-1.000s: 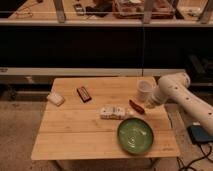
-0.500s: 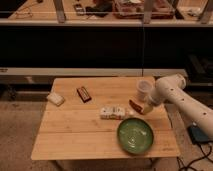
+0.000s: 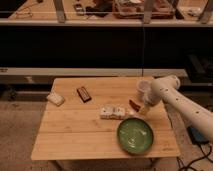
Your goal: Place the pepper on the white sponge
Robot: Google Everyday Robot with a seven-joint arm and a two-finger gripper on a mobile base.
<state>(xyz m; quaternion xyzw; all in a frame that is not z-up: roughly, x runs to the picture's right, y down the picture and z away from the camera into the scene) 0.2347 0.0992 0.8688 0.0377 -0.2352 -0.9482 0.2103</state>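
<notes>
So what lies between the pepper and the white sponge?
In the camera view, a segmented block and a dark bar lie between the pepper and the white sponge; the gripper is close beside the pepper.

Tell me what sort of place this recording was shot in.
Probably a robotics lab or workshop: a lone small wooden table on a speckled floor, a long cluttered workbench behind it, and cables trailing on the floor. The hand hangs over the table, beside the pepper.

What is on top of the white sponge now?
Nothing: the white sponge lies bare at the left edge of the table. The pepper lies far right, beside the end effector. Whatever is beneath the sponge is covered.
</notes>
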